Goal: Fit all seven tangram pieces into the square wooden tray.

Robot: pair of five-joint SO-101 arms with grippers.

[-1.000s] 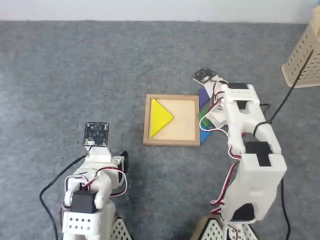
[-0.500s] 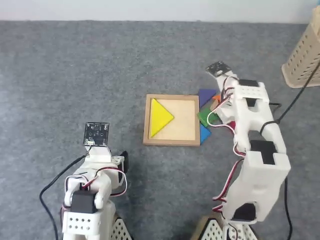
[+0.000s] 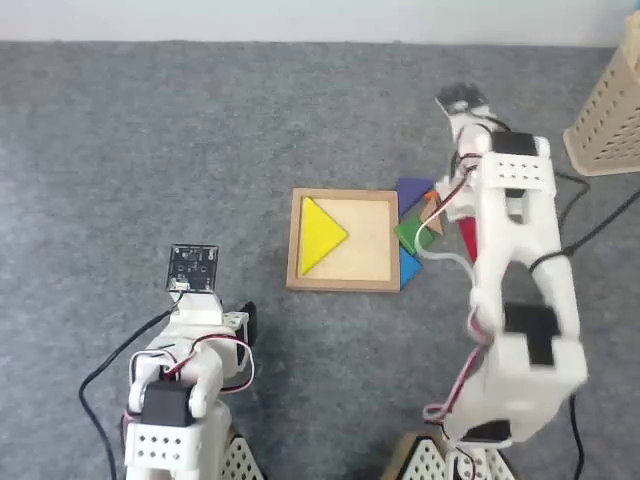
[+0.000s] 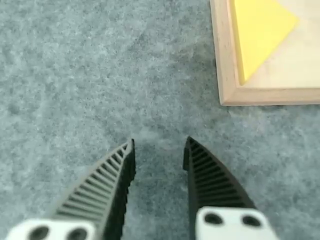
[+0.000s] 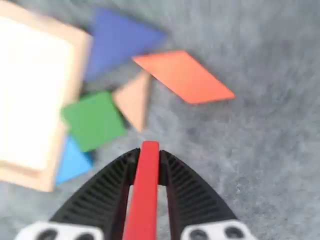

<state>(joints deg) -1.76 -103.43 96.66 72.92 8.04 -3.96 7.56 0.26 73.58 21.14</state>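
Frame centre: square wooden tray [image 3: 343, 283], holding one yellow triangle [image 3: 320, 235] in its left half. Just right of the tray, loose on the carpet: purple triangle [image 3: 413, 190], orange parallelogram [image 5: 184, 76], tan triangle [image 5: 135, 100], green square [image 3: 412, 234], blue piece [image 3: 408, 266]. Right gripper [image 5: 149, 150] pinching a red piece [image 5: 145, 190] edge-on, swung up and rightward off the tray's edge since a second ago. Left gripper [image 4: 159, 150] spread over carpet at lower left. Open carpet left and above; basket [image 3: 610, 110] at right edge.
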